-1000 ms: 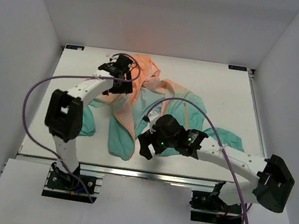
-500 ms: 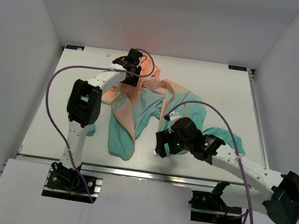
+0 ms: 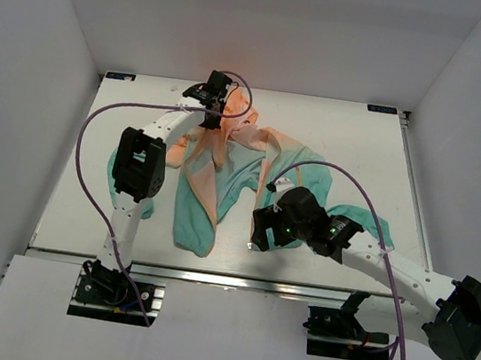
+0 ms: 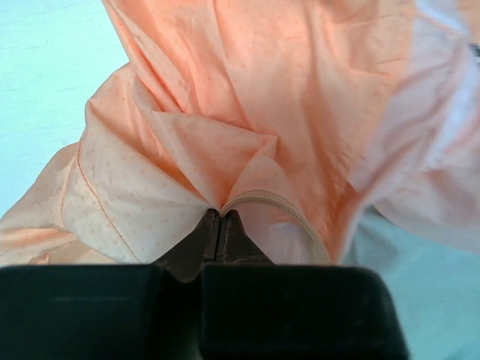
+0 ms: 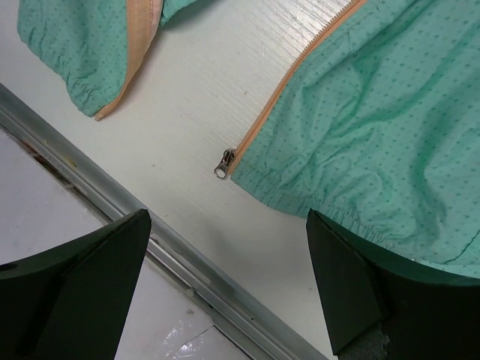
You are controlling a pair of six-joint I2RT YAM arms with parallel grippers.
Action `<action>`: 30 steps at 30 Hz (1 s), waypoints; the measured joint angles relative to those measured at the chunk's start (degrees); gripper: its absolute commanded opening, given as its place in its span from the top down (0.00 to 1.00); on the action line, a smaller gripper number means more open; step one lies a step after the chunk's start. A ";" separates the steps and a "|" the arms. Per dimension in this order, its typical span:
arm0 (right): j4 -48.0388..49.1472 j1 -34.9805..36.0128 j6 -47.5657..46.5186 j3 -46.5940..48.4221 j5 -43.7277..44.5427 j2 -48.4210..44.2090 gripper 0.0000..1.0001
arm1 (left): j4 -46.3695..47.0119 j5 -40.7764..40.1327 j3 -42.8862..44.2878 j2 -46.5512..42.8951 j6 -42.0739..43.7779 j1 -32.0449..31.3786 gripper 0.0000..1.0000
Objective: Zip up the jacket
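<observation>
Garment: we counted one thin peach-to-teal hooded jacket (image 3: pixel 213 185) sprawled on the white table (image 3: pixel 361 152).
Left gripper (image 4: pixel 220 225): we saw it clamped on the peach fabric.
Right gripper (image 5: pixel 226 221): fingers stood apart above the metal zipper slider (image 5: pixel 223 163).

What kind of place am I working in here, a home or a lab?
Most likely a lab robot cell: a bare white table boxed in by plain white walls, with an aluminium rail along its near edge and the jacket laid on it.
</observation>
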 measured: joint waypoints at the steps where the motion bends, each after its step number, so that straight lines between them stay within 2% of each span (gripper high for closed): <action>1: 0.00 -0.11 0.07 0.00 0.00 0.00 0.11 | -0.22 1.01 0.02 -0.66 -0.81 0.00 1.00; 9: -0.02 -0.44 2.05 -2.23 -0.02 -1.55 0.11 | 0.59 8.35 -3.30 -7.87 -9.79 -1.92 1.00; 18: 0.04 -0.94 5.60 -6.36 0.24 -6.38 0.11 | 3.15 14.43 -0.28 -0.26 -31.58 -6.49 1.00; 19: 0.02 -0.96 5.84 -6.67 0.24 -6.84 0.11 | 3.30 14.75 -0.17 1.07 -33.33 -6.67 0.91; 20: 0.07 -0.98 5.97 -6.91 0.22 -7.28 0.11 | 3.32 15.21 -0.13 2.34 -35.04 -6.78 0.74; 21: 0.09 -1.01 5.97 -7.08 0.17 -7.65 0.11 | 3.15 15.41 -0.13 3.19 -35.89 -6.80 0.47; 22: 0.09 -1.01 5.95 -7.21 -0.02 -8.00 0.11 | 2.91 15.65 -0.13 3.96 -36.92 -6.78 0.08; 23: 0.11 -1.01 5.84 -7.28 -0.22 -8.15 0.11 | 2.71 15.85 -0.15 4.11 -37.40 -6.78 0.02; 26: 0.11 -1.01 5.29 -7.26 -0.52 -7.91 0.11 | 2.67 15.67 -0.35 2.78 -38.42 -6.75 0.02; 30: -0.04 -1.01 3.93 -4.28 -0.74 -4.04 0.11 | 1.88 13.53 -2.97 -3.45 -37.05 -6.64 0.02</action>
